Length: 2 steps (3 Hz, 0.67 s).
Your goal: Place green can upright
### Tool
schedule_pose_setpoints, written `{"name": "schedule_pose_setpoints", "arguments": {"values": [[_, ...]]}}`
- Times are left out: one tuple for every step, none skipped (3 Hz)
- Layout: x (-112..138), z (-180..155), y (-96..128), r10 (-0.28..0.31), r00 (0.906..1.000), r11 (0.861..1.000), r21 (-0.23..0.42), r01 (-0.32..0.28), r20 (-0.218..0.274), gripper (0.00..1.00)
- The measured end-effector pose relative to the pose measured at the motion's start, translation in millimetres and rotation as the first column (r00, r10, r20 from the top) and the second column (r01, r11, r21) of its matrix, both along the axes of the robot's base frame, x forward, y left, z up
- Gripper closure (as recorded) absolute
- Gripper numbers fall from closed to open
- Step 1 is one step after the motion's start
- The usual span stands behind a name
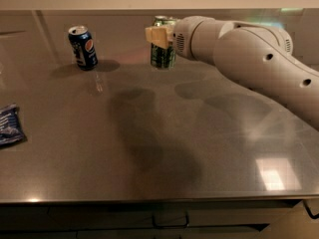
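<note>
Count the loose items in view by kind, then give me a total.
Drink cans: 2, the blue Pepsi can and the green can, which the gripper grips from the side at the back.
Blue packet: 1, at the left edge.
Total: 3.

At the back of a dull-sheened, metal-look grey tabletop (164,153), the matt tan-padded hand (162,35) of a smooth white plastic arm (249,54) clasps the glossy aluminium green can (162,59); a shiny Pepsi can (83,49) gleams nearby.
</note>
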<state>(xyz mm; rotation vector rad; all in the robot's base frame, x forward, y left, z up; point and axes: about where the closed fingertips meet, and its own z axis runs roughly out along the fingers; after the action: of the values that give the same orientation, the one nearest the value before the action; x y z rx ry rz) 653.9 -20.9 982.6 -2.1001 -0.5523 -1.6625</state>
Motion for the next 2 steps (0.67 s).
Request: {"name": "schedule_pose_setpoints", "arguments": {"values": [[0.8,-10.5,-3.9,0.017,0.9979,0.998,-0.055,-0.013,0.062,1.0],[1.0,-21.1,-6.5,0.024,0.9946,0.996,-0.082,-0.016,0.101,1.0]]}}
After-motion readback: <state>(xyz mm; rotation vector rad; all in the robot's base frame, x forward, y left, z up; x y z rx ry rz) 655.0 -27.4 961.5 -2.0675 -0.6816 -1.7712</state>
